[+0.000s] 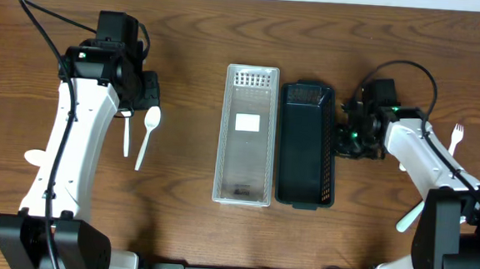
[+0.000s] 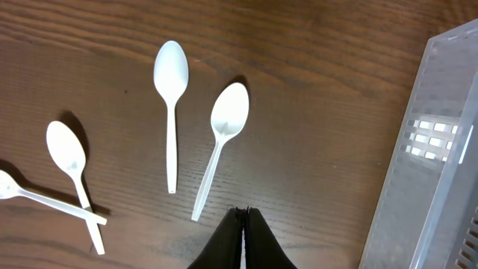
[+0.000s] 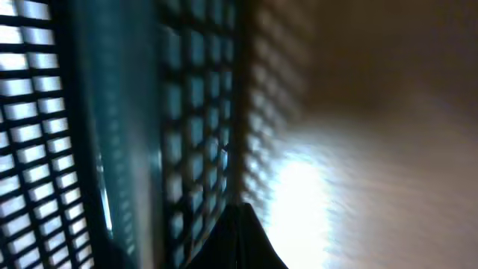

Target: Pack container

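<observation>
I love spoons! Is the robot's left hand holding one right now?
No, the left gripper is shut with nothing between its fingers, and the white spoons lie loose on the table.

No text, brand, number or sign can be read in any view. The clear container has a white label on its floor, but it shows only as a blank patch. A small dark mark near one end of the container is too small to make out.
</observation>
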Motion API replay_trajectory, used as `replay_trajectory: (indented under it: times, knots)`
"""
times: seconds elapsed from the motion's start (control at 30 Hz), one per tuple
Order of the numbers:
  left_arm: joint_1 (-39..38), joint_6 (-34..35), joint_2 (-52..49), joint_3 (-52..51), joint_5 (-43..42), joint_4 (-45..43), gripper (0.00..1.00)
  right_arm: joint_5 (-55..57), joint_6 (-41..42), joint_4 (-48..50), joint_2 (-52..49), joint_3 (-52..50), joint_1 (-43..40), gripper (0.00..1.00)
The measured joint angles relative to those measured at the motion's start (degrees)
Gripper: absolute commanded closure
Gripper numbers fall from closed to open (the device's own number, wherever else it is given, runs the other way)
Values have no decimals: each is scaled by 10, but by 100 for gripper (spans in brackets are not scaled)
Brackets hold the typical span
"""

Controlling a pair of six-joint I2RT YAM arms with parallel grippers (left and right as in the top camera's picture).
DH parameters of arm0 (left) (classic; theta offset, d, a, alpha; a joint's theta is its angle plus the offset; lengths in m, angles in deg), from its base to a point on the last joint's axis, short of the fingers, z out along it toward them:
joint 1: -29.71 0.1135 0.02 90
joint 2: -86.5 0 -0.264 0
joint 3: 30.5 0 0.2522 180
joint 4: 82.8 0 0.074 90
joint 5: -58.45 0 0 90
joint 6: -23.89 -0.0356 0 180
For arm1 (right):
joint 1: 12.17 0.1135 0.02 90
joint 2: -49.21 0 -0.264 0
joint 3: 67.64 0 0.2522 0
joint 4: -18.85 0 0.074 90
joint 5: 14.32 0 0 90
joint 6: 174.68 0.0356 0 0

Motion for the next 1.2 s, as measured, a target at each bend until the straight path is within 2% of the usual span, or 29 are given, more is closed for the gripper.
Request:
replay_trajectory:
  times: [0.3, 0.57, 0.6, 0.63, 0.7, 0.77, 0.8, 0.83, 0.97, 1.07, 1.13, 1.2]
  knots:
    - [0, 0, 0, 0, 0, 0, 94, -49, -13, 23, 0, 0, 40, 99]
    - [0, 0, 0, 0, 0, 0, 94, -30, -3, 30, 0, 0, 47, 97]
    - [0, 0, 0, 0, 0, 0, 93, -13, 9, 29, 0, 1, 47, 94]
    - [0, 0, 0, 0, 0, 0, 89, 12, 23, 27, 0, 1, 45, 87]
    - [0, 1, 0, 0, 0, 0, 86, 46, 44, 22, 0, 3, 40, 57]
    - [0, 0, 0, 0, 0, 0, 85, 90, 60, 3, 0, 19, 24, 36]
    - [0, 0, 0, 0, 0, 0, 84, 106, 65, -10, 0, 31, 15, 19]
    - [0, 0, 0, 0, 0, 0, 77, 117, 63, -21, 1, 45, 6, 1]
    - [0, -1, 0, 0, -2, 0, 45, 149, 38, -38, 14, 123, -35, 2]
    - [0, 0, 0, 0, -2, 0, 28, 169, 23, -42, 36, 181, -60, 5]
    - [0, 3, 0, 0, -2, 0, 20, 194, 37, -51, 49, 216, -77, 7]
    - [0, 2, 0, 0, -2, -2, 18, 219, 56, -54, 57, 229, -102, 7]
